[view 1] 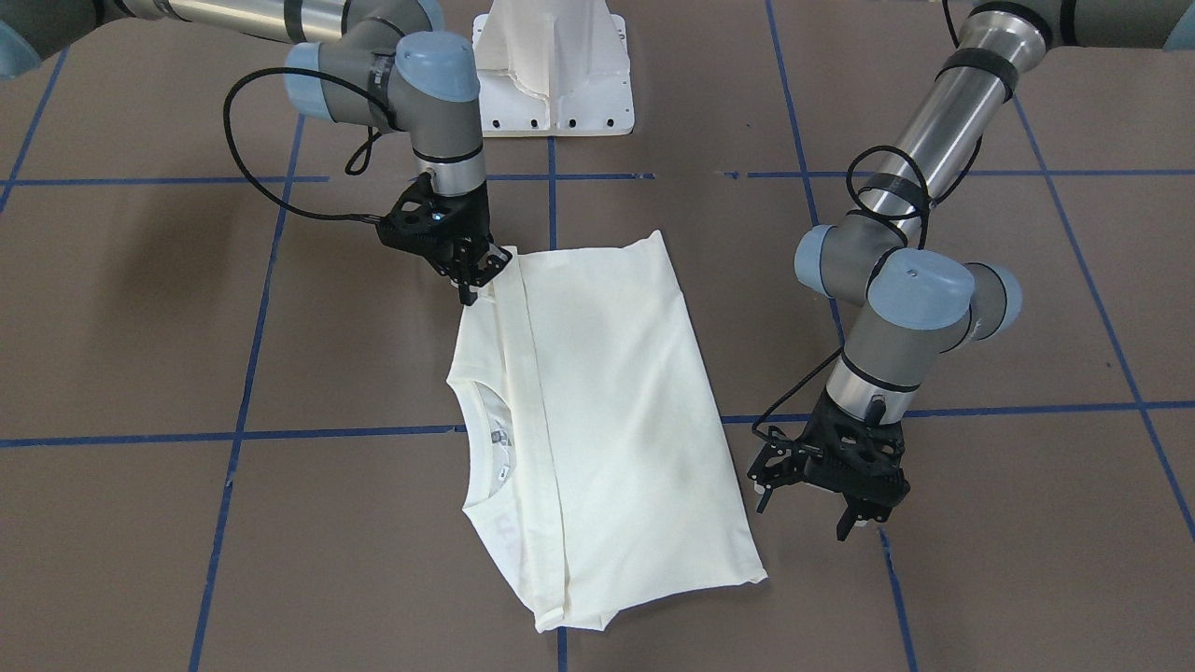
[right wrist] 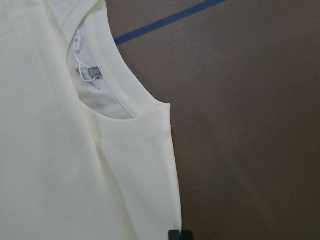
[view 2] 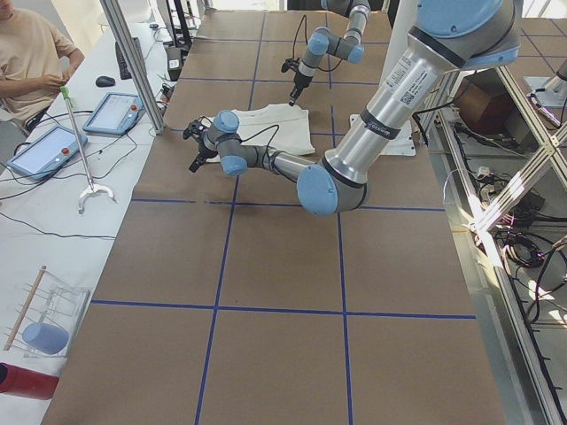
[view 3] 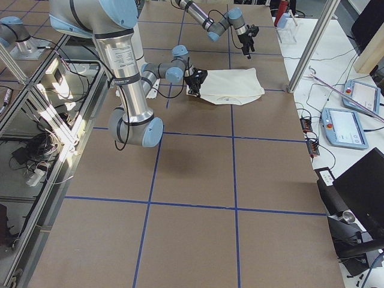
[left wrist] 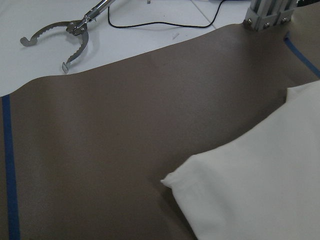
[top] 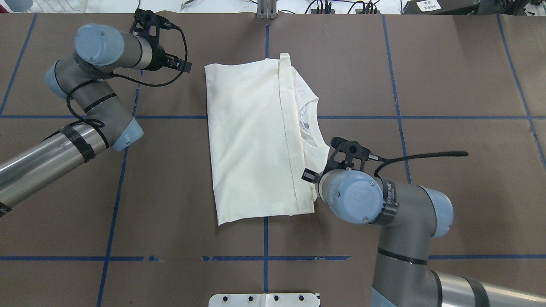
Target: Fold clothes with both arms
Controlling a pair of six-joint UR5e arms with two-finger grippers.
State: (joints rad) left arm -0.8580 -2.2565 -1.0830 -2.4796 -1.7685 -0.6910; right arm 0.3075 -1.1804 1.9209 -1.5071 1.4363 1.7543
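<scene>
Closest to the front-facing camera lies the near end of the cream-white shirt [view 1: 607,401], folded into a long rectangle, plain side up, flat on the brown paper-covered tabletop [view 1: 280,560] across its blue tape lines [view 1: 121,437]. Just beside the shirt's near corner, clear of the cloth, hovers the black two-finger left gripper [view 1: 803,515], fingers spread and empty. Farther on, the round ribbed collar [right wrist: 122,82] shows at the shirt's edge on the robot's right. At the far corner the black two-finger right gripper [view 1: 485,278] stands over the shoulder edge with its fingers closed. The tips look to be pinching the cloth. Beyond it stands the white rigid pedestal base [view 1: 551,65]. The step in hand looks like pulling the folded shirt straight. To do the next fold well, each gripper should probably bite every layer at its corner. Both should then lift and travel together, so the stack neither skews nor drags open.
</scene>
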